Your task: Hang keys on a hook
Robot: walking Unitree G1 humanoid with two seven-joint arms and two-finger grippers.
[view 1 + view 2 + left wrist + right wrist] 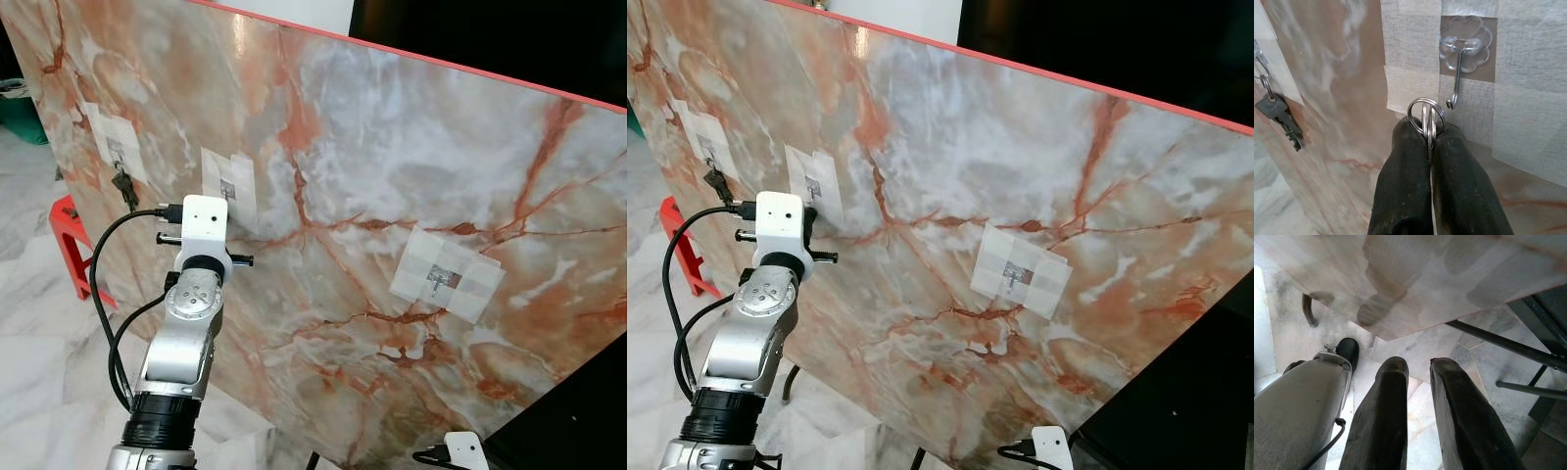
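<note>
Left end effector (pixel 1428 128) with key ring (pixel 1425 115) beside hook (pixel 1458 73)

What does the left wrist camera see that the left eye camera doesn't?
The left wrist view alone reveals the left gripper pinching a key ring just below the middle hook's tip. The left eye view alone takes in the wide marble board, a third hook and the red stool. Both catch the keys already hanging on the neighbouring hook.
</note>
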